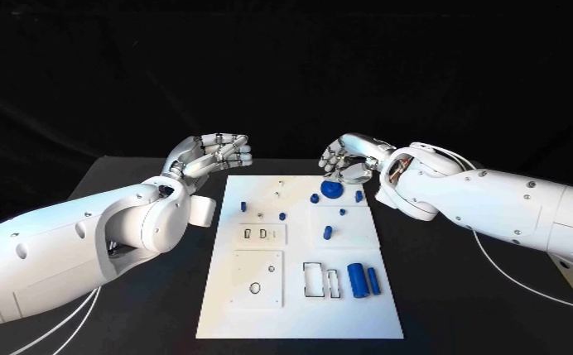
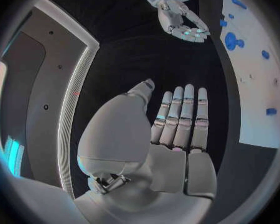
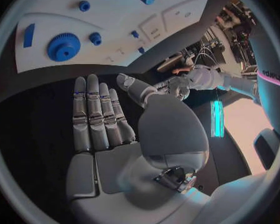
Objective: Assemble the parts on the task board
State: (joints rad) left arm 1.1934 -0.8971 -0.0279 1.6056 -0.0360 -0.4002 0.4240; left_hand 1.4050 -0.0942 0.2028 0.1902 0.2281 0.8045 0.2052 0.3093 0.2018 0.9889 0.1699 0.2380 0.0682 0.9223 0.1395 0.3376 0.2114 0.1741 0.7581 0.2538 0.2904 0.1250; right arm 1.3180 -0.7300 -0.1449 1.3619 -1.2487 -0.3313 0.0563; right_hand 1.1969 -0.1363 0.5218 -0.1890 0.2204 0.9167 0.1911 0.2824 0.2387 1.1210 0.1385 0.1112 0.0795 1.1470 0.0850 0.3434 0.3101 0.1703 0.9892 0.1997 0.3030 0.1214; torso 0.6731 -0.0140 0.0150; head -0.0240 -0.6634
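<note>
The white task board [image 1: 299, 314] lies in the middle of the black table. On its far end sits a blue gear [image 1: 331, 189] with small blue pegs [image 1: 315, 199] around it. Two blue cylinders [image 1: 364, 279] lie at its near right. My left hand [image 1: 219, 153] hovers off the board's far left corner, holding nothing; in its wrist view the fingers [image 2: 180, 117] are straight and the board [image 2: 252, 99] is beside them. My right hand [image 1: 353, 159] hangs just beyond the gear, also holding nothing, and its wrist view shows straight fingers [image 3: 96, 117] near the gear [image 3: 63, 47].
The board has rectangular recesses [image 1: 257, 233] and a framed slot [image 1: 313, 279] near its middle, plus a round hole [image 1: 254, 288] at the near left. Black table [image 1: 132, 177] runs along both sides of the board. Cables [image 1: 513, 276] trail from the right arm.
</note>
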